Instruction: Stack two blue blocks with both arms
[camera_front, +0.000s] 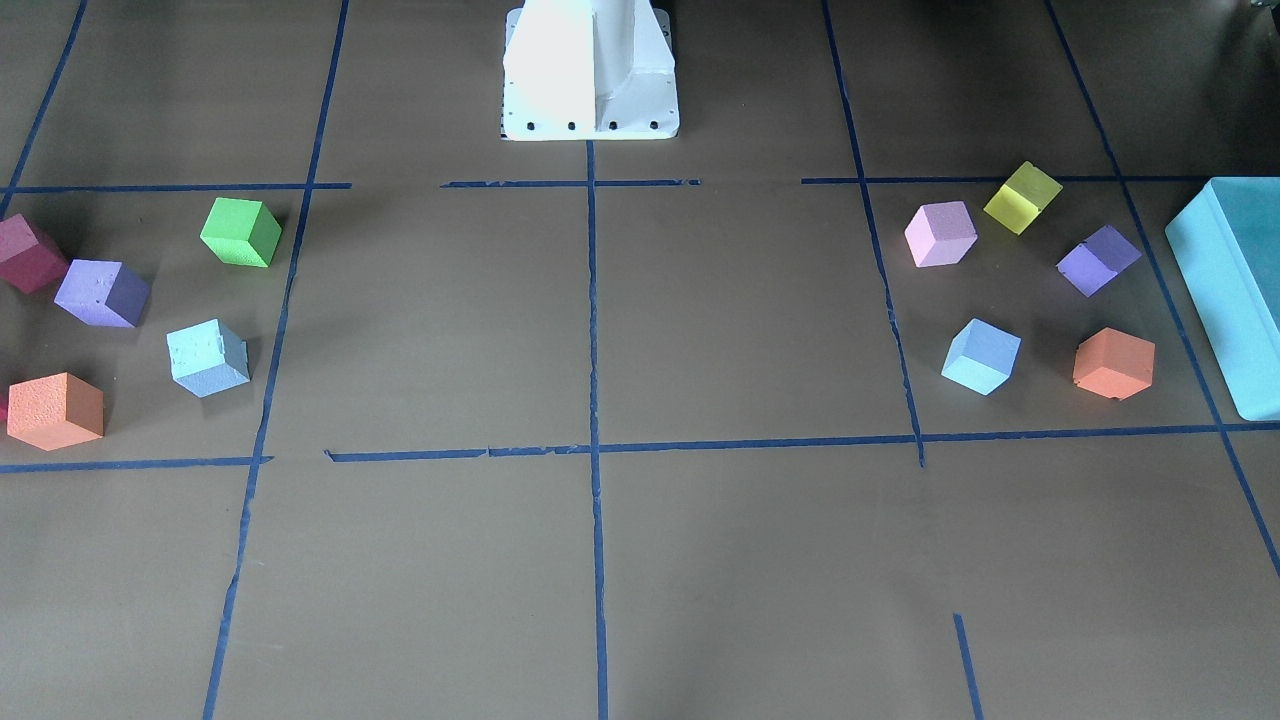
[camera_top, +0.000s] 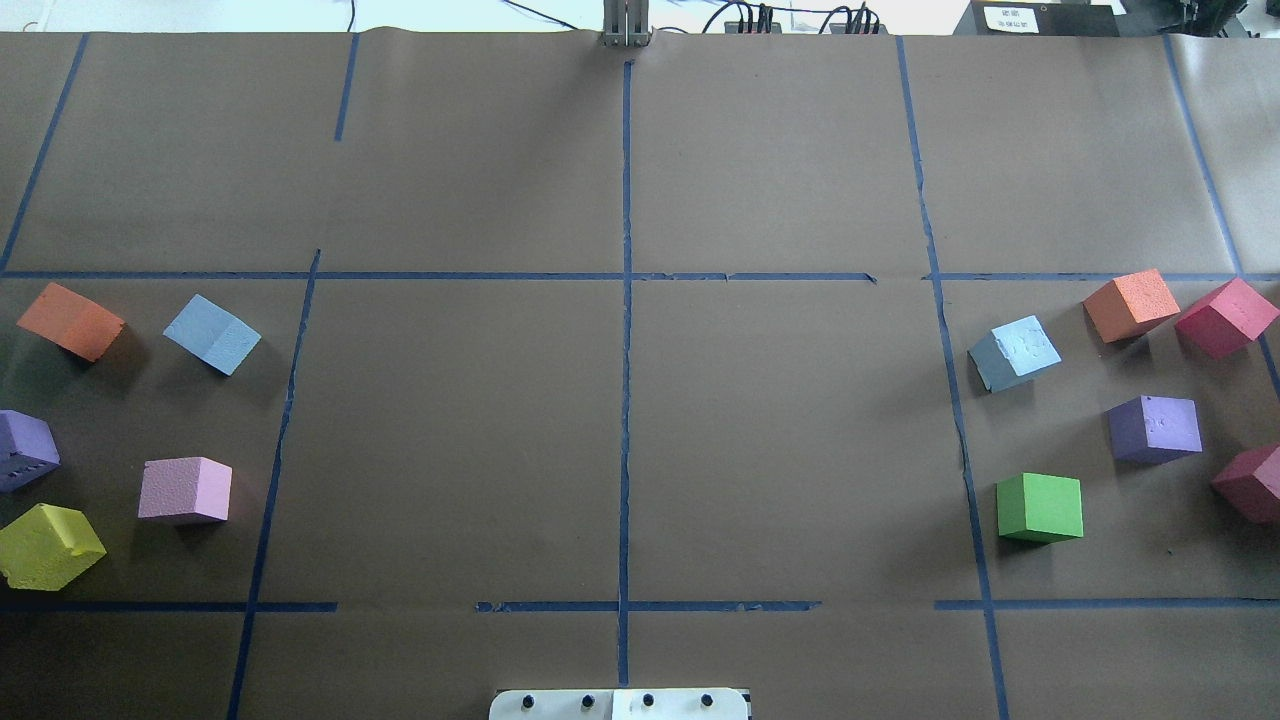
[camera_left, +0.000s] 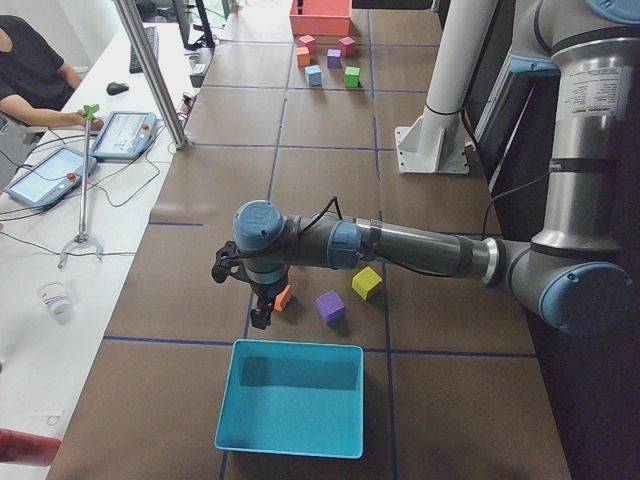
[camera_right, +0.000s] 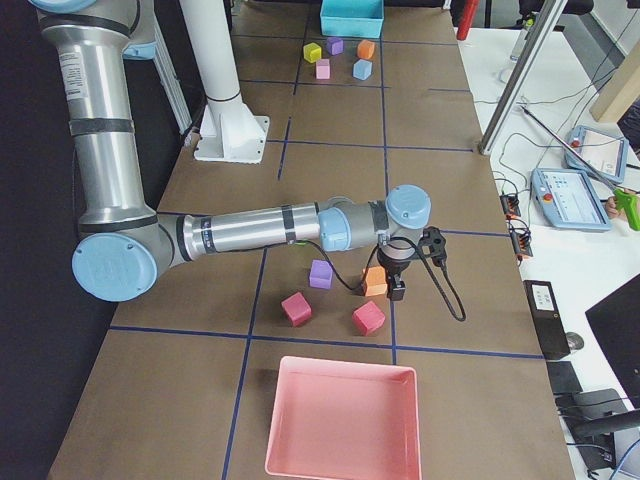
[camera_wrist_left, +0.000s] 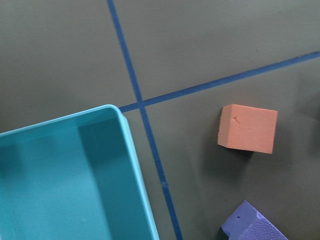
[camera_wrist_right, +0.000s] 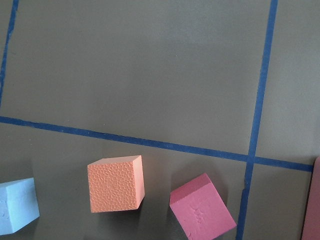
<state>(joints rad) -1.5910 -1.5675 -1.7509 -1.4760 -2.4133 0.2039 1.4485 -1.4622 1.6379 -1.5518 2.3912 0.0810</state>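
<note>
One pale blue block (camera_top: 212, 334) lies on the table's left side among other cubes; it also shows in the front view (camera_front: 982, 356). The other blue block (camera_top: 1015, 352) lies on the right side, seen in the front view (camera_front: 208, 358) and at the right wrist view's lower left edge (camera_wrist_right: 15, 205). Neither arm shows in the overhead or front views. In the left side view my left gripper (camera_left: 262, 318) hangs over an orange cube (camera_left: 284, 297). In the right side view my right gripper (camera_right: 397, 291) hangs by an orange cube (camera_right: 376, 281). I cannot tell whether either is open or shut.
A teal box (camera_front: 1225, 290) stands at the table's left end, a pink tray (camera_right: 340, 420) at the right end. Purple (camera_top: 1155, 428), green (camera_top: 1040, 507), crimson (camera_top: 1225, 317), pink (camera_top: 185, 490) and yellow (camera_top: 48, 545) cubes lie around the blue blocks. The white pedestal (camera_front: 590, 70) stands at mid-table.
</note>
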